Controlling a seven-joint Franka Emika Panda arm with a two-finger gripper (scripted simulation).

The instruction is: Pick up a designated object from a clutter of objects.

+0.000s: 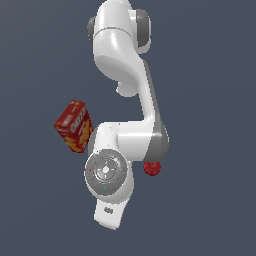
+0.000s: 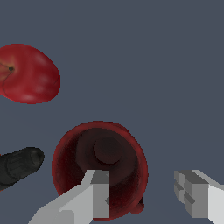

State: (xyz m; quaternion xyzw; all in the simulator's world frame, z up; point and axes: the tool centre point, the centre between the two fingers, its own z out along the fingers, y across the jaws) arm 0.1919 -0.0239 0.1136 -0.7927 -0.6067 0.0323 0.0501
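Note:
The dark red mug (image 2: 99,148) stands upright just below my gripper in the wrist view, and I look down into its dark interior. My gripper (image 2: 142,193) is open. One finger (image 2: 95,197) is over the mug's opening and the other finger (image 2: 197,197) is outside it, so the mug's side wall lies between them. I cannot tell whether a finger touches the mug. In the exterior view the arm (image 1: 125,140) hides the mug and the fingers.
A bright red apple-like round object (image 2: 28,73) lies beyond the mug and also shows in the exterior view (image 1: 152,168). The black nose of the power drill (image 2: 19,165) points at the mug's side. A red-and-yellow box (image 1: 74,126) stands on the exterior view's left.

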